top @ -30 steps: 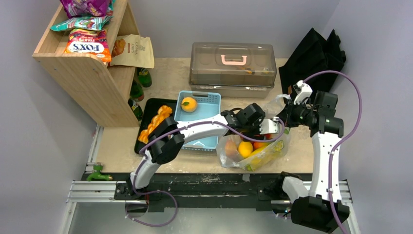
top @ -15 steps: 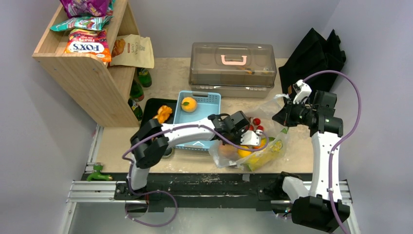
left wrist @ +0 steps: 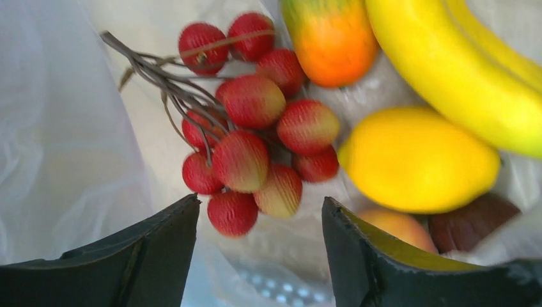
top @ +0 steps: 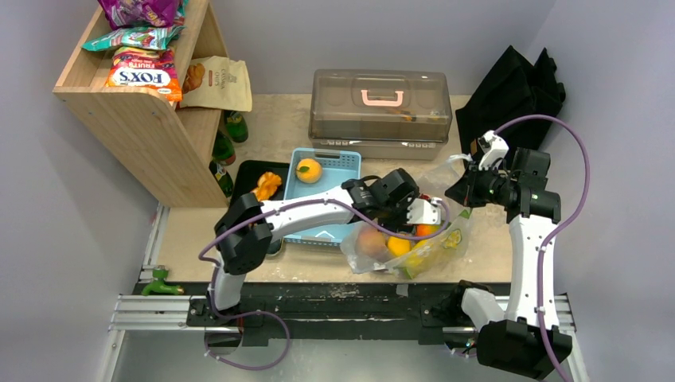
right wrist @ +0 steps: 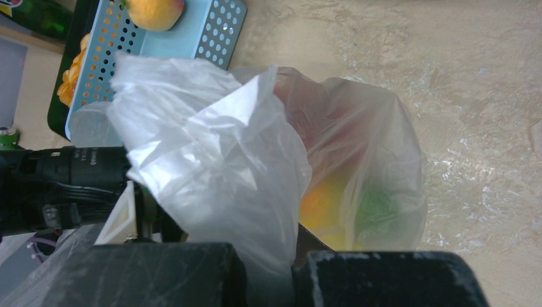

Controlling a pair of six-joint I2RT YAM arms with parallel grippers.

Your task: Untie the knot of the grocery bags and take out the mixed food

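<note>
The clear grocery bag (top: 414, 243) lies open at the table's front right, with a peach (top: 371, 241), lemon (top: 399, 245) and banana (top: 434, 243) inside. No knot shows. My left gripper (top: 426, 213) is inside the bag's mouth. In the left wrist view it (left wrist: 259, 220) is open, just short of a cluster of small red fruits (left wrist: 252, 144), with the lemon (left wrist: 415, 160), banana (left wrist: 447, 64) and a mango (left wrist: 329, 38) beyond. My right gripper (top: 464, 189) is shut on the bag's rim (right wrist: 268, 249) and holds it up. A bun (top: 267, 185) lies on the black tray (top: 247, 171), and an orange (top: 309, 169) in the blue basket (top: 338, 163).
A grey lidded box (top: 380, 111) stands behind the basket. A wooden shelf (top: 135, 111) with snack packs is at the back left, with green bottles (top: 224, 147) beside it. A black fabric bag (top: 513, 87) lies at the back right.
My left gripper drew back to the left at the bag's mouth, then moved right again. The right gripper has kept hold of the rim in place.
</note>
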